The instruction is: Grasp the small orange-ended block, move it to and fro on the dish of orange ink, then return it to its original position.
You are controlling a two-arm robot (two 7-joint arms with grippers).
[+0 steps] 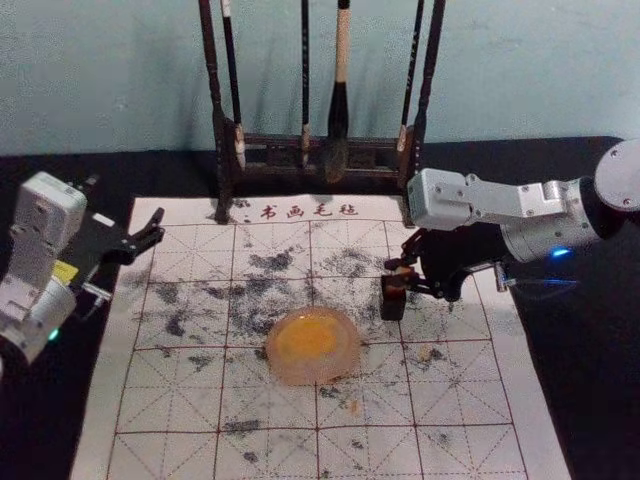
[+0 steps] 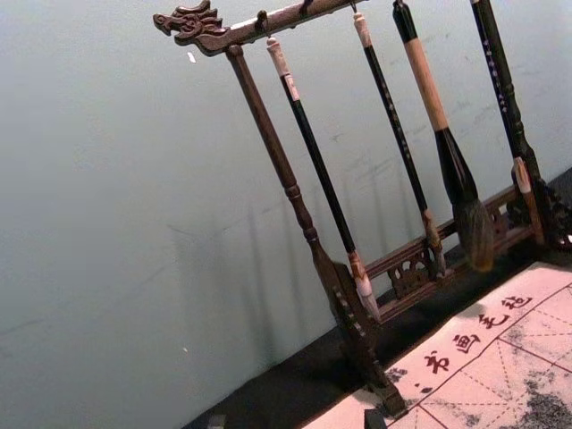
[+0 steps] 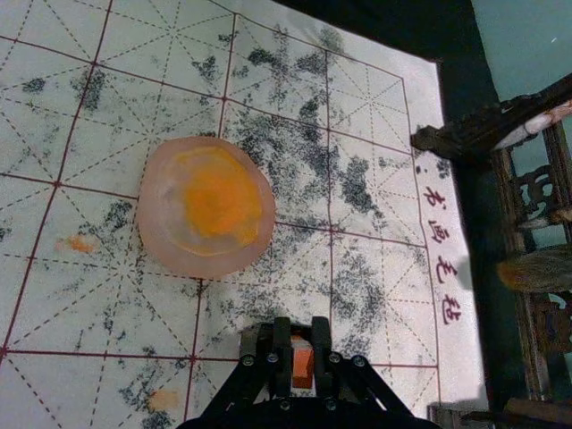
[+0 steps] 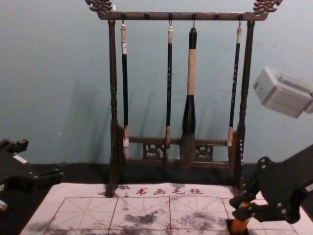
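The small block (image 1: 400,268) has an orange end and stands upright right of the ink dish, a dark part (image 1: 393,303) below it. My right gripper (image 1: 408,271) is shut on it; the chest view shows the gripper (image 4: 241,207) around the orange block (image 4: 239,225). In the right wrist view, orange block (image 3: 303,365) fills the gap of the gripper (image 3: 301,332). The pale pink dish (image 1: 284,368) of orange ink (image 1: 310,338) lies left of the block, apart from it. My left gripper (image 1: 143,240) is parked open at the left.
A dark wooden rack (image 4: 113,98) with several hanging brushes stands at the back, the large brush (image 4: 189,115) among them. Beneath the dish lies a white gridded felt (image 1: 170,400) with ink smudges, on a black table cover (image 1: 600,350).
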